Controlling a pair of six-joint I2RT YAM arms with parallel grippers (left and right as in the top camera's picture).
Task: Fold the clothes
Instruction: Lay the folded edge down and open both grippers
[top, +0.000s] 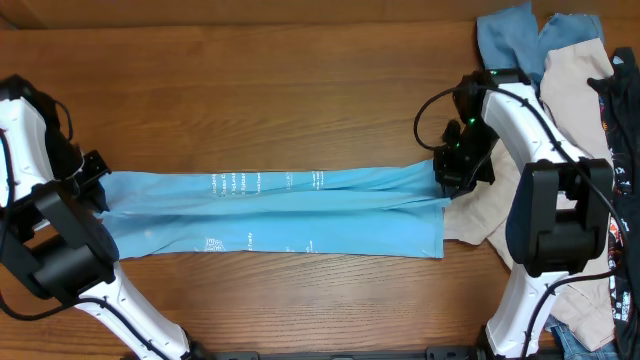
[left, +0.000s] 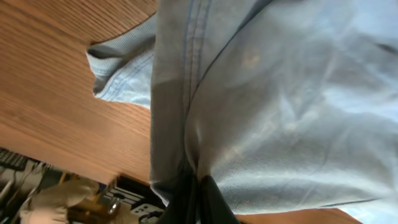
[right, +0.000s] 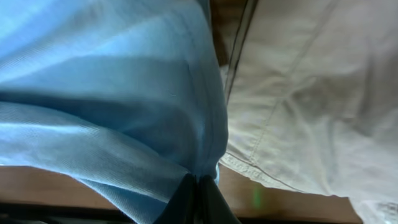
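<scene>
Sky-blue short-sleeved cotton T-shirt (top: 275, 212) lies stretched as a long band across the wooden tabletop (top: 280, 90), its ends clamped in the closed left pincer (top: 98, 185) and right pincer (top: 450, 172), so an uneven pull could slip a hem free or drag the crumpled beige garment (top: 480, 215) touching its right end.

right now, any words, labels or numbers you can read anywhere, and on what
Nothing can be read.
T-shirt, upper white print: too small and blurred to read.
T-shirt, lower white print: too small and blurred to read.
Both wrist views: no text in sight.
</scene>
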